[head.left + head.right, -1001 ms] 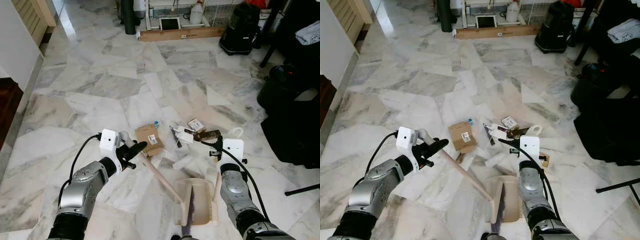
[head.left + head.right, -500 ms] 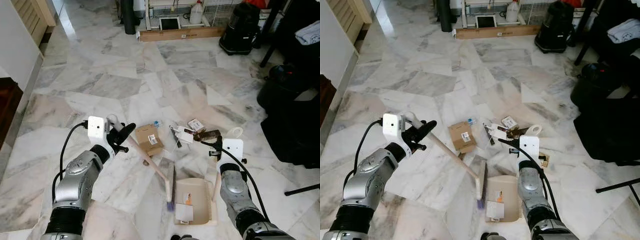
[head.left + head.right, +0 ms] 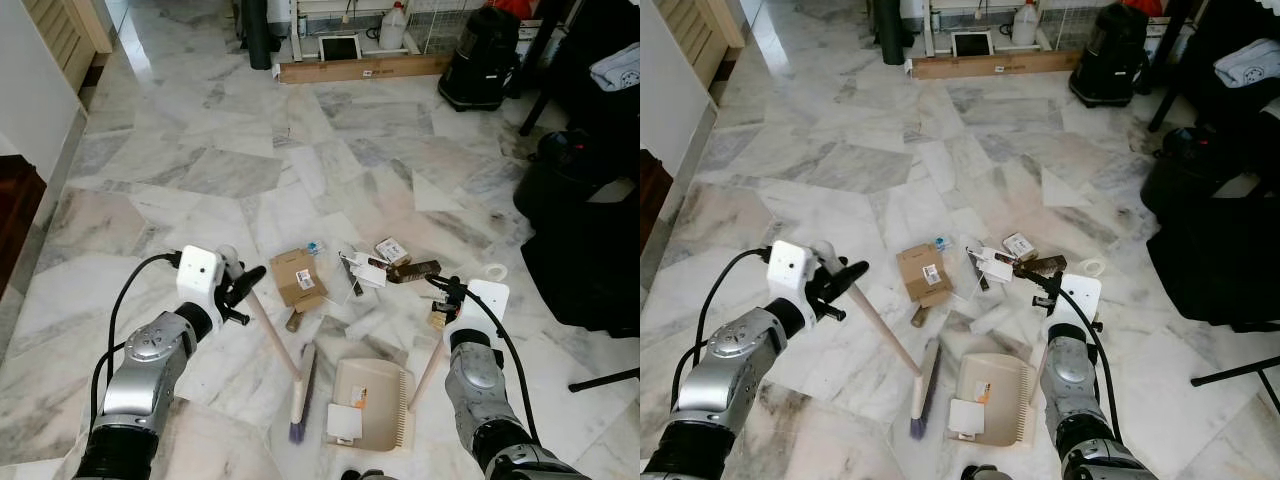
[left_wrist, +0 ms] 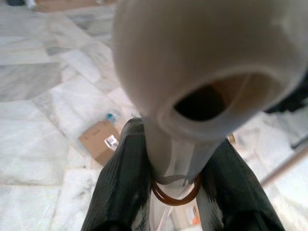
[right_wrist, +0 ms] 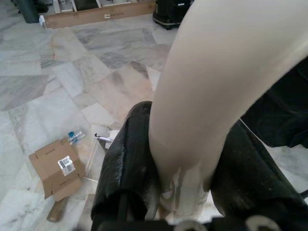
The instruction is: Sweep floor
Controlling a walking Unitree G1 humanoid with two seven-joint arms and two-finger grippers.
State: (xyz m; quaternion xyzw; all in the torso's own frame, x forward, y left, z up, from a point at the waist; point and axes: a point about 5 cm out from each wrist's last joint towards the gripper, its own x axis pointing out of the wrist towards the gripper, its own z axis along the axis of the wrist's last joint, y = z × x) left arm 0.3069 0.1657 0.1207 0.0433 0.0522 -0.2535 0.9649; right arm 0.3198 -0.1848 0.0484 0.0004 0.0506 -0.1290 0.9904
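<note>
My left gripper (image 3: 243,283) is shut on the top of a cream broom handle (image 3: 268,335). The brush head (image 3: 302,394) with purple bristles rests on the marble floor, just left of the dustpan. My right gripper (image 3: 452,291) is shut on the dustpan's upright handle (image 3: 429,364). The beige dustpan (image 3: 385,385) lies flat on the floor with a white card (image 3: 344,422) and a small orange bit inside. Beyond it lies litter: a brown cardboard box (image 3: 297,277), a white roll (image 3: 364,325), small packets (image 3: 392,250) and a brown piece (image 3: 294,321).
Black bags (image 3: 585,215) and a chair leg (image 3: 604,380) crowd the right side. A black vacuum (image 3: 484,58), a long cardboard box (image 3: 362,67) and a white jug (image 3: 393,27) stand along the far wall. A wall and dark step (image 3: 18,200) border the left.
The broom head has swung out of the dustpan to the floor on its left. The dustpan has shifted slightly left and now shows a white card inside.
</note>
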